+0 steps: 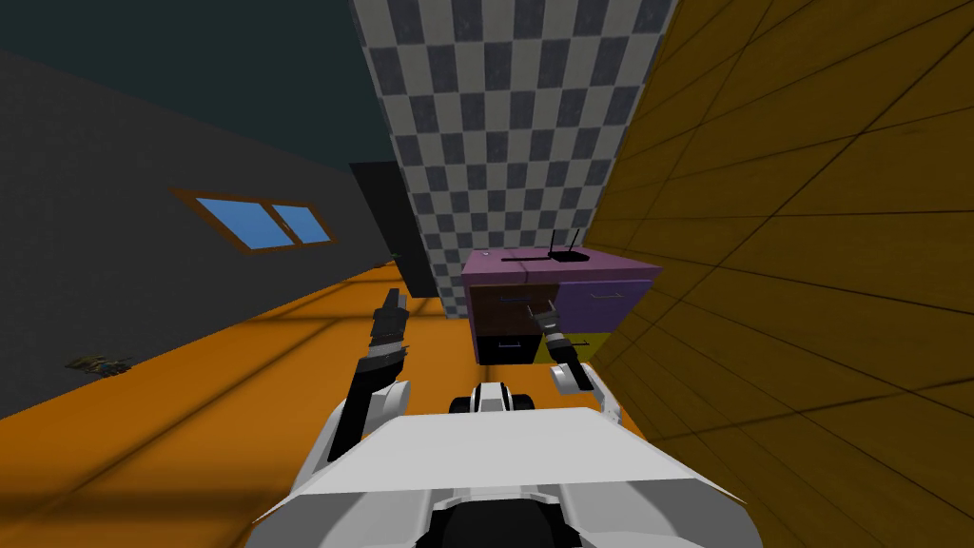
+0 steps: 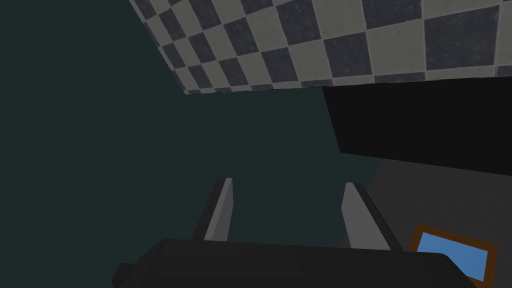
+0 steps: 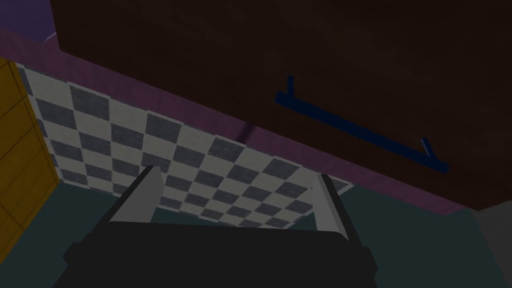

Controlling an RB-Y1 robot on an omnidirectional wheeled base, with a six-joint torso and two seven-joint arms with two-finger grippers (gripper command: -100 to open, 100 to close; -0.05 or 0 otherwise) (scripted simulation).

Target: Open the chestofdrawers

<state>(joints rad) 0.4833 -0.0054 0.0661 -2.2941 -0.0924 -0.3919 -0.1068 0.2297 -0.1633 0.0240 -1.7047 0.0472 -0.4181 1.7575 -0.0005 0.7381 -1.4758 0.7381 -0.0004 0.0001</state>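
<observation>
Right pincer (image 1: 543,314): wide open, its two fingers well apart, with nothing between them (image 3: 237,175).
Chest of drawers (image 1: 561,276): just ahead of the right pincer, in the corner where the checkered wall (image 1: 514,114) meets the wood-panel wall (image 1: 808,238). It has a purple top, and its fronts are brown, purple, black and yellow.
Brown drawer front (image 3: 300,50): upper one on the chest's left side, and the right pincer points at it from close by.
Handle (image 3: 360,131): dark blue bar on this brown front, beyond the fingertips and off to one side of them, apart from both fingers.
Black device with two antennas (image 1: 566,249): on the chest's top, above and behind the right pincer.
Left pincer (image 1: 391,301): raised over the orange floor (image 1: 238,381), well to the left of the chest. It is also wide open and holds nothing (image 2: 288,182).
</observation>
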